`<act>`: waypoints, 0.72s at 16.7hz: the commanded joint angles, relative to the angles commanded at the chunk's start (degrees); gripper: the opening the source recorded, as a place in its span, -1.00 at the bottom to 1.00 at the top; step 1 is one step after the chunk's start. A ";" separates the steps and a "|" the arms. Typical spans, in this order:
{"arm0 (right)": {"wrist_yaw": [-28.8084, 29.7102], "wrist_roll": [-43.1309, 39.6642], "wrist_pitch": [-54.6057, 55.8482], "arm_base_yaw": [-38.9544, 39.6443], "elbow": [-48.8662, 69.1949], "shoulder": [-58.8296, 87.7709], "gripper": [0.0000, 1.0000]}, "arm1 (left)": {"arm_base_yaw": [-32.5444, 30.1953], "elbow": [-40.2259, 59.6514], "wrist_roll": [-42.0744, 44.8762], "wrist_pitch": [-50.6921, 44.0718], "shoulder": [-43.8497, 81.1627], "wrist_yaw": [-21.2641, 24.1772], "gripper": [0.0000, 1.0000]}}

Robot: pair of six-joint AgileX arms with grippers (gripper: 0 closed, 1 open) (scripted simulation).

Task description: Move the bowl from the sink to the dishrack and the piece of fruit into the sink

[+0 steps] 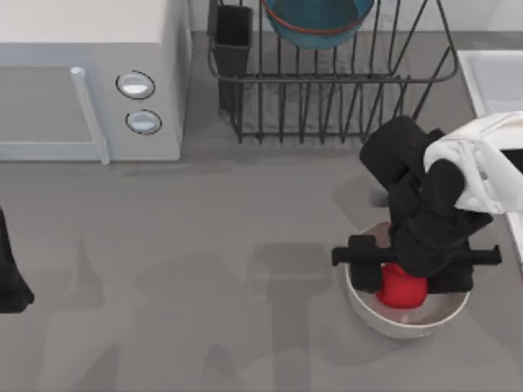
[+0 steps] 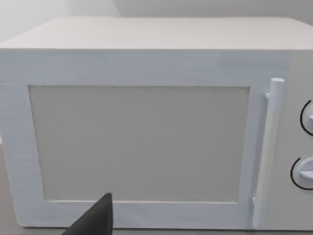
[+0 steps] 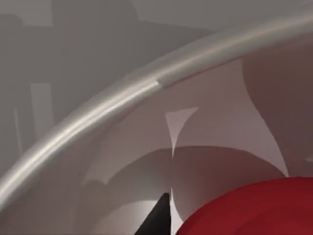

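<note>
The teal-blue bowl with its reddish rim line rests in the black wire dishrack at the back of the table. The red piece of fruit lies inside a glossy white bowl at the front right. My right gripper reaches down into that white bowl and is shut on the fruit, one finger on each side. In the right wrist view the fruit is close up beside a dark fingertip, below the white bowl's rim. The pale sink lies at the right edge.
A white microwave stands at the back left, and its door faces the left wrist camera. My left gripper is parked at the table's left edge. A dark cutlery cup sits on the dishrack's left corner. Bare grey tabletop spans the middle.
</note>
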 joint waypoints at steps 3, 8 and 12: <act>0.00 0.00 0.00 0.00 0.00 0.00 -0.36 | 0.00 0.00 0.00 0.00 0.00 0.00 1.00; 0.00 0.00 0.00 0.00 0.00 0.00 -1.00 | 0.00 0.00 0.00 0.00 0.00 0.00 1.00; 0.00 0.00 0.00 0.00 0.00 0.00 -1.00 | 0.00 0.00 0.00 0.00 0.00 0.00 1.00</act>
